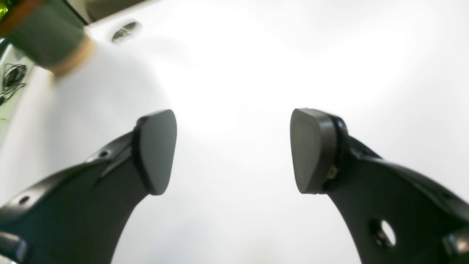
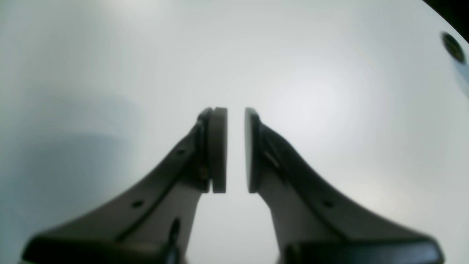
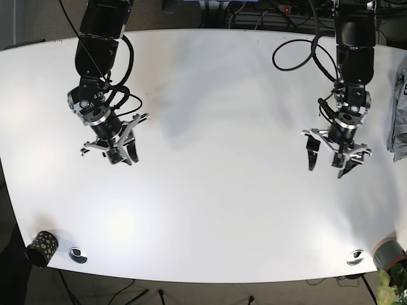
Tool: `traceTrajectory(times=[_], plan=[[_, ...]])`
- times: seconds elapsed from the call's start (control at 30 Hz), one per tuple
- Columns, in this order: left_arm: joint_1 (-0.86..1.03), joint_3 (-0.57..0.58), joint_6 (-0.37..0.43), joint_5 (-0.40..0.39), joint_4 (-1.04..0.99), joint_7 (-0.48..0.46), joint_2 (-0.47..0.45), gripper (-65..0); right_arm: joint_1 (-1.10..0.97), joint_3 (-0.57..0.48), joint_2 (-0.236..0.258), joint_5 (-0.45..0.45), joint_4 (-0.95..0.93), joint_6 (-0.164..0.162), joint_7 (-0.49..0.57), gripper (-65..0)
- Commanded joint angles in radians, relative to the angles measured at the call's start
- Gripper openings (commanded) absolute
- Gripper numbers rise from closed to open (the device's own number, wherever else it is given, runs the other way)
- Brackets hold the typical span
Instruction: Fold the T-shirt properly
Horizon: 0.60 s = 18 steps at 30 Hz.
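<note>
The shirt point(image 3: 399, 114) lies folded at the table point(image 3: 210, 210) edge beside the left claw point(image 3: 329, 157), which is wide open, while the right claw point(image 3: 123, 151) is almost closed, holding nothing

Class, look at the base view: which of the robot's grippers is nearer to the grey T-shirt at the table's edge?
Left. The left gripper hangs over bare table close beside the T-shirt; the right gripper is across the table, far from it.
</note>
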Motion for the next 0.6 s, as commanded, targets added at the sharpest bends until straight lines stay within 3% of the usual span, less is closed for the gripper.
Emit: traceTrajectory(times=[0.0,0.07,0.1,0.2,0.37,0.47,0.57], plan=[[0.019,0.001,0.056,0.022,0.033,-0.101,0.012,-20.6,0.017,0.023,0.007,0.022,-0.008,-0.089,0.090,-56.4],[0.047,0.001,0.071,0.031,0.056,-0.118,0.035,-20.6,0.014,0.043,0.007,0.016,-0.019,-0.144,0.117,-56.4],[0.076,0.001,0.079,0.032,0.091,-0.121,0.052,-20.6,0.000,0.066,0.007,0.019,-0.022,-0.198,0.136,-56.4],[0.156,0.000,0.085,0.032,0.172,-0.121,0.080,-20.6,-0.029,0.098,0.007,0.023,-0.022,-0.256,0.173,-56.4],[0.286,0.000,0.085,0.032,0.277,-0.119,0.140,-20.6,-0.090,0.101,0.007,0.040,-0.021,-0.253,0.187,-56.4],[0.371,0.000,0.085,0.032,0.343,-0.090,0.175,-20.6,-0.149,0.099,0.019,0.126,-0.017,-0.252,0.187,-56.3],[0.460,0.000,0.085,0.032,0.422,-0.020,0.216,-20.6,-0.221,0.098,0.073,0.237,-0.011,-0.227,0.184,-56.3]])
